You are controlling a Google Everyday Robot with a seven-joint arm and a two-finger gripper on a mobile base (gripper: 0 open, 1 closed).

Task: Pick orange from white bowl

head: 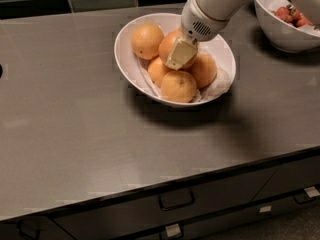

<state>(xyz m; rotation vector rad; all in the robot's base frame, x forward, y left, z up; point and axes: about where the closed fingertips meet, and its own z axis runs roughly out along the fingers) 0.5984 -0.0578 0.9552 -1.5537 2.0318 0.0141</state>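
Note:
The white bowl (124, 59), wide, shallow and lined with crinkled white paper, stands at the back middle of the grey counter and holds several oranges. The orange (169, 43), large and deep orange, lies on top of the pile in the bowl's middle. My gripper (179, 54) reaches down from the upper right into the bowl and sits right against this orange, its cream tip covering the orange's front right side. A paler orange with a dark speck (147, 40) lies to the left of it. Smaller oranges lie below and to the right.
A deeper white bowl (280, 36) with red fruit (291, 15) stands at the back right, close under my arm. The grey counter (75, 124) stretches left and forward to its front edge, with drawers and handles (176, 201) beneath. A dark tiled wall runs behind.

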